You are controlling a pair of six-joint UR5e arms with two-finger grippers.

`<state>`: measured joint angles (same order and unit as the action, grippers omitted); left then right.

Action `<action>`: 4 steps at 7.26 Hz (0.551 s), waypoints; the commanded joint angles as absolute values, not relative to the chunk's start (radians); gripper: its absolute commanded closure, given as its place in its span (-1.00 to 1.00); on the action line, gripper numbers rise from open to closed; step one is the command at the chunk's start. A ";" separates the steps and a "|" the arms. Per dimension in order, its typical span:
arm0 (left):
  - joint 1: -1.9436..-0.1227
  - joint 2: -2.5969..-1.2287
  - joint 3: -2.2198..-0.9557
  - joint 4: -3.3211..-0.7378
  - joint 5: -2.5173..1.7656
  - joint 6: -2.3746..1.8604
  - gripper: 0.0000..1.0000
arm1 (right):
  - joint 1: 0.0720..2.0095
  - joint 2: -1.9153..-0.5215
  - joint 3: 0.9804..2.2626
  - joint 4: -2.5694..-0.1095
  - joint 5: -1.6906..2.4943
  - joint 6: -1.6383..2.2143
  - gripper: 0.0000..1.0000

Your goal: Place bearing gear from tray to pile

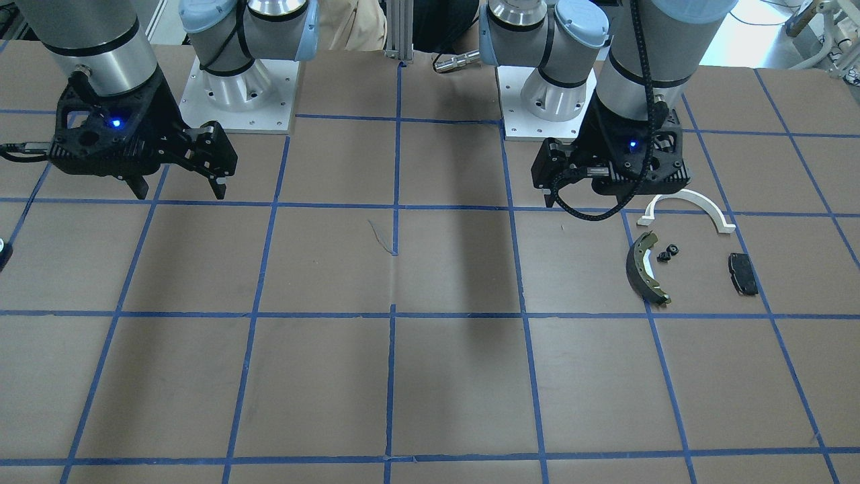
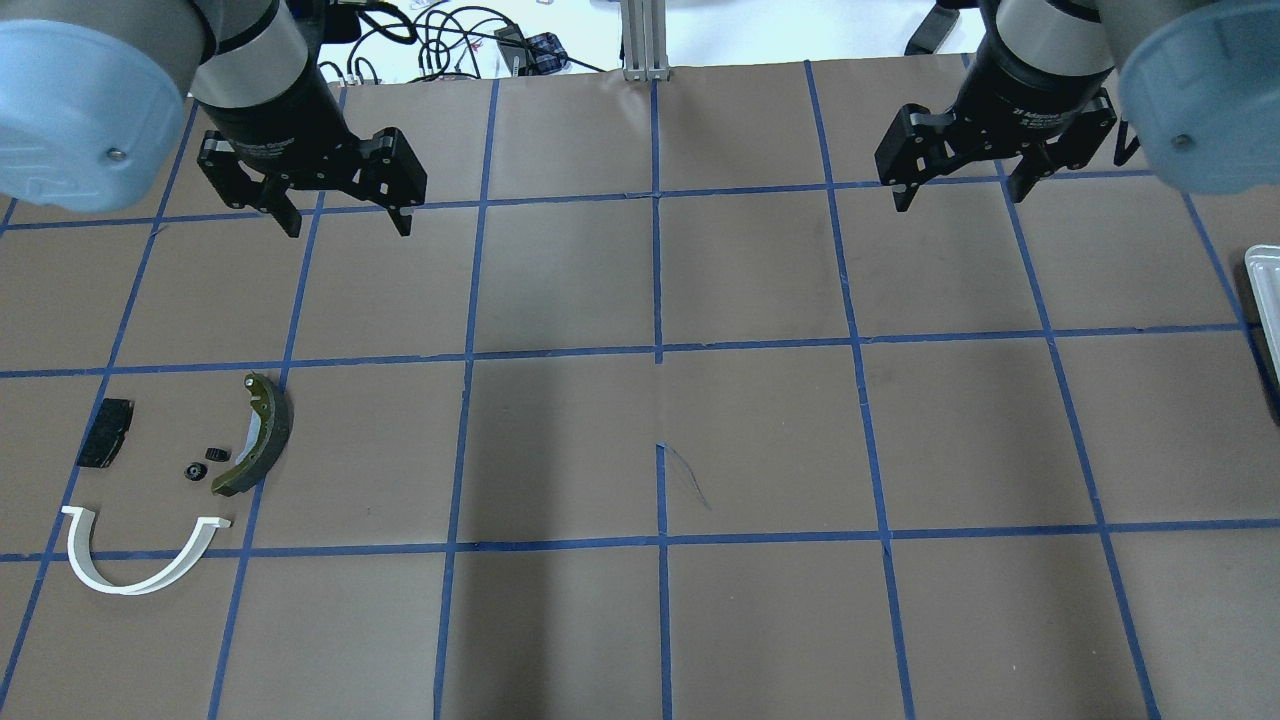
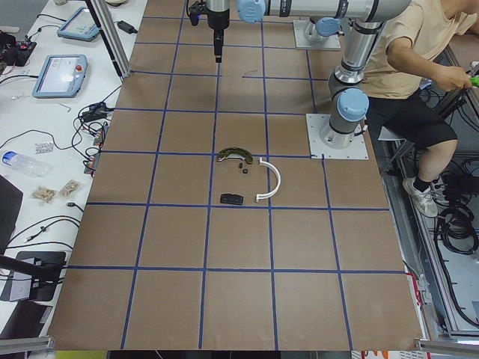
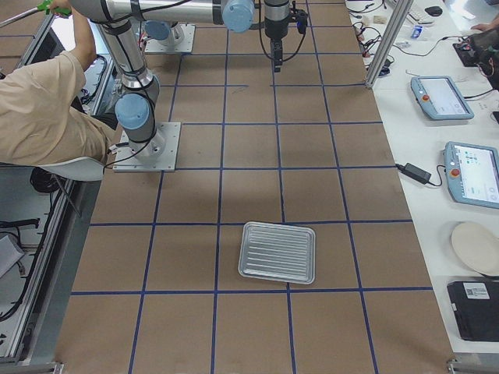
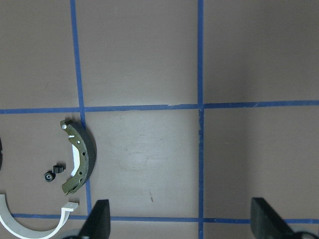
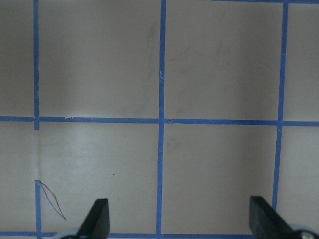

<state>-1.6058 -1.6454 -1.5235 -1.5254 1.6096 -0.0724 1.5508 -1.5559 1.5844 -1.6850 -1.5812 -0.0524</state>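
The left gripper [image 2: 347, 228] hung above the table [image 2: 650, 620] with its jaws spread wide and nothing between them. The right gripper [image 2: 960, 200] hung over the far half of the table, equally wide open and empty. The tray [image 4: 277, 252] lay bare on the robot's right, well apart from both grippers.

Two small black gears already sat in the pile [image 1: 633, 265] on the robot's left. They lay between the brake shoe [image 2: 262, 430], the black pad [image 2: 106, 432] and the white arch [image 2: 140, 583], touching none of them. With the tray showing no parts, the task looked finished or nearly so.

The round gear [image 2: 190, 472] seemed to lie flat, hole facing up. The second gear [image 2: 217, 454], just beside it, looked tipped on its side, its axis along the table, though both were too small to be sure.
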 commanded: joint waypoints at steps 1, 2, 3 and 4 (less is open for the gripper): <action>-1.614 -1.660 -1.522 -1.513 1.572 -0.126 -1.00 | 1.551 -1.555 1.583 -1.684 -1.582 -0.058 -1.00; -1.614 -1.661 -1.522 -1.513 1.574 -0.108 -1.00 | 1.551 -1.555 1.577 -1.686 -1.578 -0.051 -1.00; -1.614 -1.661 -1.523 -1.511 1.574 -0.107 -1.00 | 1.551 -1.555 1.577 -1.687 -1.577 -0.046 -1.00; -1.614 -1.661 -1.523 -1.512 1.574 -0.107 -1.00 | 1.551 -1.555 1.575 -1.684 -1.578 -0.045 -1.00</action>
<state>-1.6137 -1.6606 -1.5226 -1.5122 1.5740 -0.1093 1.5509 -1.5555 1.5773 -1.6860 -1.5782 -0.0479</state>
